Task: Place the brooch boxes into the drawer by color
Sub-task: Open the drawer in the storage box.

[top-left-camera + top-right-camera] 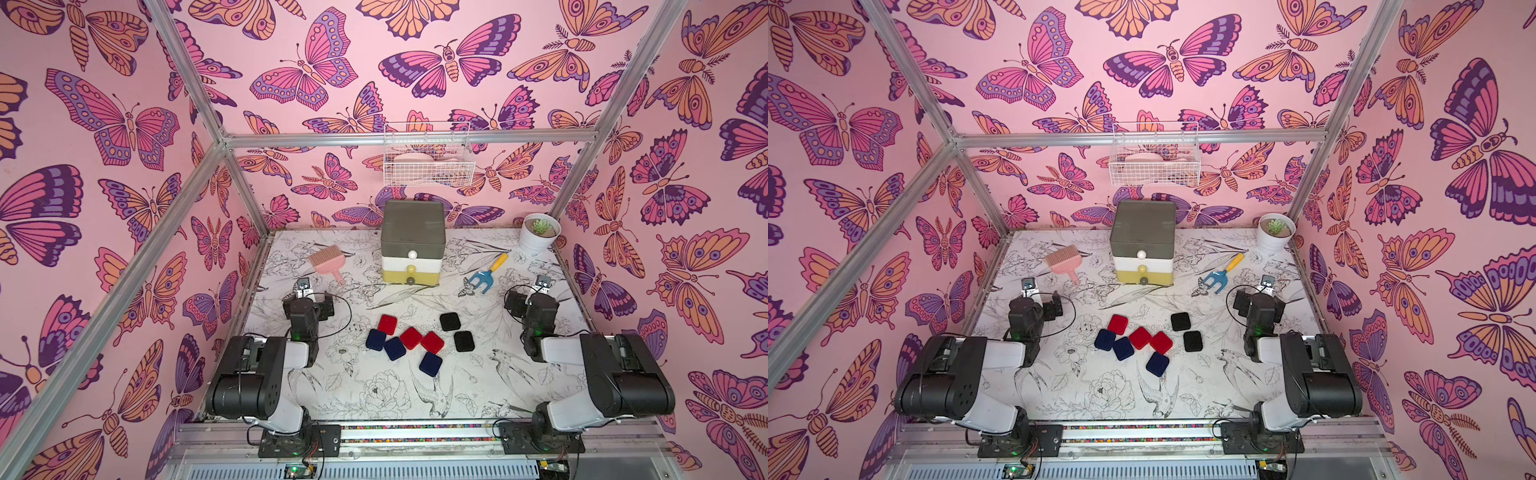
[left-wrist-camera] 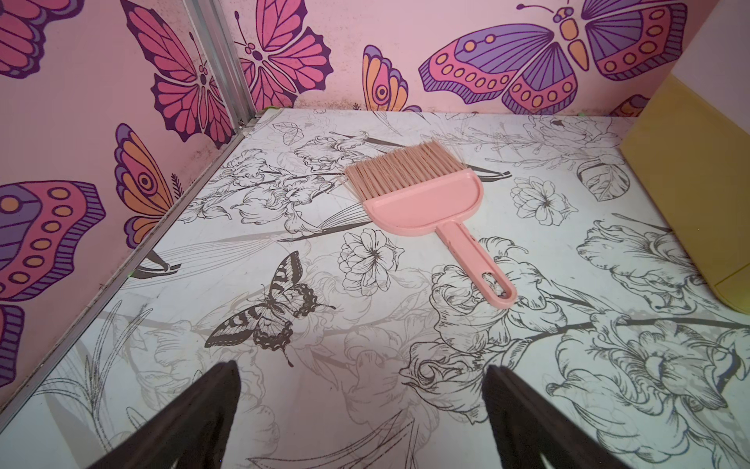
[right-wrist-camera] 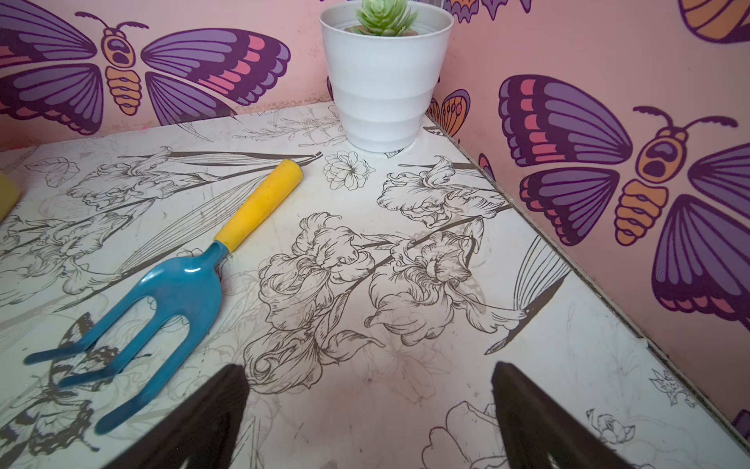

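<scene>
left gripper (image 2: 361, 365) and right gripper (image 3: 368, 365) gape wide, holding nothing. brooch boxes (image 1: 411, 337) lie loose before the drawer (image 1: 412, 249).

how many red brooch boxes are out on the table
3, all in the mid-table cluster: the far red box, nearest the drawer; the middle red box, beside the navy ones; the third red box, toward the black pair. Any inside the shut drawer would be hidden.

Brooch boxes (image 1: 410, 337): matt, velvety nap, in front of the Drawer (image 1: 412, 245) (smooth plastic, faint sheen).
Brush (image 2: 422, 203): smooth pink plastic, fine bristles.
Fork (image 3: 170, 292): glossy blue head, matt yellow grip.
Pot (image 3: 385, 81): smooth white plastic.
Tabletop (image 3: 365, 426): printed, scuffed, low sheen.
Basket (image 1: 428, 164), above the Drawer: white wire.
</scene>
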`<state>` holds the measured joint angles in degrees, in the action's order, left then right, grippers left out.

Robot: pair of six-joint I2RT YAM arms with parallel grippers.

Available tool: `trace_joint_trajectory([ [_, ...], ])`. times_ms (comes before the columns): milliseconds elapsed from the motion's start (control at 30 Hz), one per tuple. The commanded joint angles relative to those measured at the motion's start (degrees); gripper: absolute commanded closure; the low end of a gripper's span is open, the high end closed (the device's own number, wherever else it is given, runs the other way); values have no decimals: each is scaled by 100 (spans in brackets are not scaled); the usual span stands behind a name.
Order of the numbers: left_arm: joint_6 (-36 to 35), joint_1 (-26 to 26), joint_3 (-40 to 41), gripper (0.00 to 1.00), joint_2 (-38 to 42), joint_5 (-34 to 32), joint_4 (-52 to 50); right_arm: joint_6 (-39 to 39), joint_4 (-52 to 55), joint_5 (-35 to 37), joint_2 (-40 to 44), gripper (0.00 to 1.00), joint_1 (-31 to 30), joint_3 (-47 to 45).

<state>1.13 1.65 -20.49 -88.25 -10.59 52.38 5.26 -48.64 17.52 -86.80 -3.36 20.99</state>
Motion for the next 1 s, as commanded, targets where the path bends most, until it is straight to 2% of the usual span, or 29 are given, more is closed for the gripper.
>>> trace_joint_trajectory([
  [0, 47, -131, -95, 0, 0, 306, -149, -48, -23, -16, 53, 1, 29, 80],
  [167, -79, 18, -95, 0, 16, 38, -66, -197, -12, -172, 147, 1, 28, 138],
  [233, -183, 108, -312, 0, 296, -19, -669, -244, 948, -205, 491, 1, 9, 481],
  [267, -239, 210, -566, 0, 482, -176, -1369, -236, 1661, -222, 700, 1, 10, 762],
  [333, -452, 407, -1002, 0, 747, -276, -2212, -213, 2429, -258, 946, 1, 8, 1149],
  [400, -390, 514, -1207, 0, 967, -208, -2382, -141, 2919, -366, 1117, 1, -6, 1479],
  [500, 253, 513, -1644, 0, 1243, 284, -2921, 138, 3813, -556, 1219, 1, -142, 2094],
  [633, 908, 518, -2457, 0, 1126, 1161, -3894, 419, 4691, -513, 1166, 1, -830, 2811],
  [767, 1314, 519, -2870, 0, 1048, 1892, -4058, 923, 5061, -864, 959, 2, -1572, 3393],
  [967, 1517, 504, -3466, 0, 910, 2526, -4587, 2124, 5058, -1909, 175, 3, -2405, 4306],
])
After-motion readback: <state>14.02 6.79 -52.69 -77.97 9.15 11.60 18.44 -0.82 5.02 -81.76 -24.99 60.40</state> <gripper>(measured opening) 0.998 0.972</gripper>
